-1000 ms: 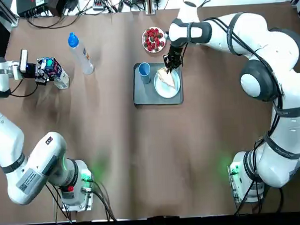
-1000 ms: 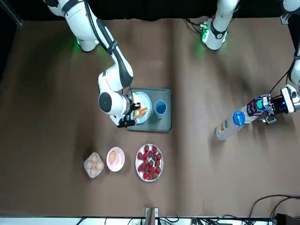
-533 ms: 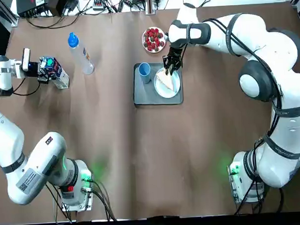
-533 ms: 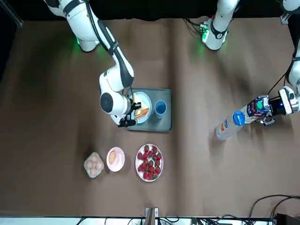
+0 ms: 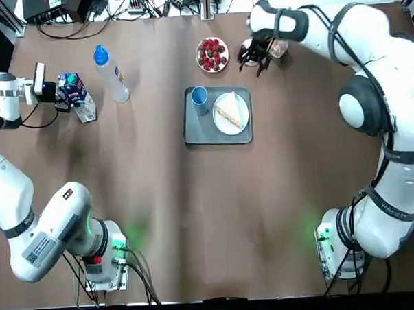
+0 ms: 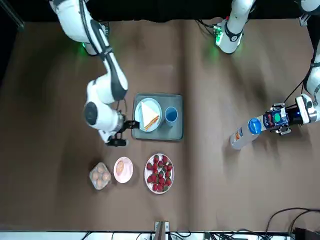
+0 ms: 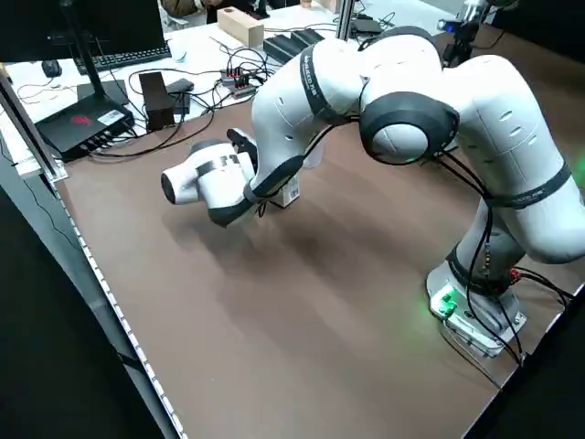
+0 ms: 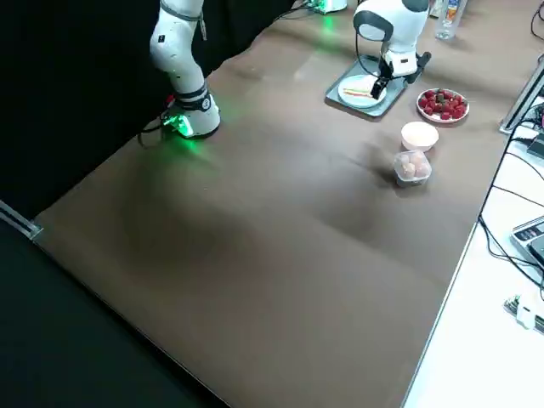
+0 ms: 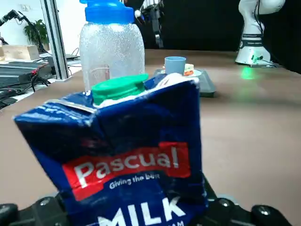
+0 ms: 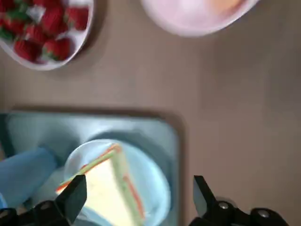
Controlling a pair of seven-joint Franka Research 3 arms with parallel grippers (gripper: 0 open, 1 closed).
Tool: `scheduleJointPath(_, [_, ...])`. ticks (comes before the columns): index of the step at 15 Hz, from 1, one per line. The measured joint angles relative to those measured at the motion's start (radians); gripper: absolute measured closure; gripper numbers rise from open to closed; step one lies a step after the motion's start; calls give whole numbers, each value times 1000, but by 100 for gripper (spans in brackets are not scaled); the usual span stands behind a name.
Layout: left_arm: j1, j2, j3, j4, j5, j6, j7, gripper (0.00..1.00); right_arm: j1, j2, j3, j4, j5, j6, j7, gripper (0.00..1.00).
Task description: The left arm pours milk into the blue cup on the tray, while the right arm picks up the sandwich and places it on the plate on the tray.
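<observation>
Two sets of jaws at work. Top view: sandwich (image 5: 229, 113) on the plate (image 5: 243, 124), plate on the right half of the tray (image 5: 200, 135). Blue cup (image 5: 200, 99) on the tray's left half, beside the plate. Right gripper (image 5: 253, 61) beyond the tray's far right corner, carrying nothing. Left gripper (image 5: 66, 101) at counter (image 5: 175, 211) left, on the milk carton (image 5: 81, 100); water bottle (image 5: 112, 75) near the carton. Strawberry plate (image 5: 211, 55) beyond the tray.

Front view: same layout. Right jaws apart, off the tray's edge, well clear of the sandwich. Pink bowl (image 6: 123, 170) sits between the egg pack (image 6: 100, 176) and the strawberries.

Left side view: left arm (image 7: 311, 101) over the counter, its jaws hidden.

Right side view: right jaws overlap the tray in frame; sandwich partly visible on the plate.

Left wrist view: left jaws open around the milk carton, one finger each side, green cap (image 9: 118, 88) on. Cup stands upright farther off.

Right wrist view: right jaws wide open, nothing between them. Sandwich on the plate, cup beside it.
</observation>
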Motion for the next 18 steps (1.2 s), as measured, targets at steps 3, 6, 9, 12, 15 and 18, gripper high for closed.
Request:
scheduleJointPath(3, [0, 0, 0, -5, 0, 0, 0, 1, -12, -50, -68, 1, -126, -57, -18, 0])
scheduleJointPath(6, [4, 0, 0, -8, 0, 0, 0, 7, -78, -105, -131, 3, -155, -169, -201, 0])
scheduleJointPath(9, [6, -1, 0, -8, -16, 1, 0, 20, -165, -172, -173, 10, -156, -296, -361, 0])
scheduleJointPath(12, [6, -5, 0, -4, -24, 4, -12, 28, -209, -262, -219, 14, -191, -410, -445, 0])
scheduleJointPath(15, [6, -18, 0, 1, -24, 4, -41, 30, -205, -326, -221, 15, -280, -441, -449, 0])
scheduleJointPath(18, [6, -27, 0, 2, -24, 4, -49, 39, -203, -341, -221, 14, -298, -477, -449, 0])
